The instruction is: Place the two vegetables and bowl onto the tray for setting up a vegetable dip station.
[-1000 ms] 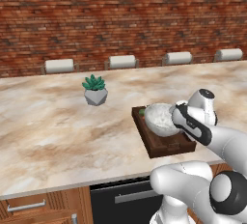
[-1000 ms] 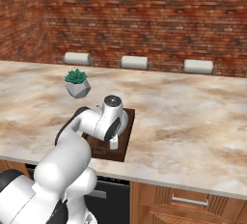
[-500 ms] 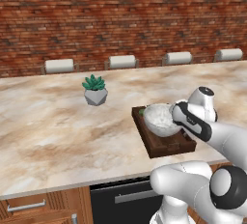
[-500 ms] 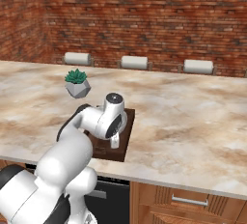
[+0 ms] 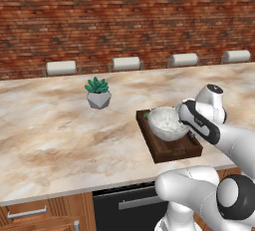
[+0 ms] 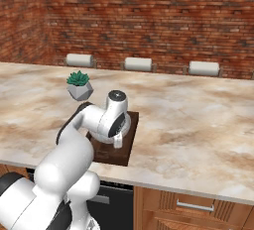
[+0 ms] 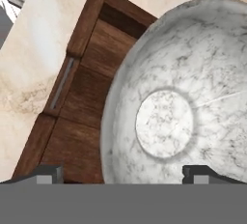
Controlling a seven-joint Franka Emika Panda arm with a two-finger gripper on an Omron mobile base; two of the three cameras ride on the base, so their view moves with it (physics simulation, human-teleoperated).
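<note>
Bowl, speckled grey-white, sits over the dark wooden tray near the marble counter's front edge. Gripper hangs right above the bowl's near rim, fingertips spread wide with a tip on either side of the rim. Potted succulent stands well apart, back left.
</note>
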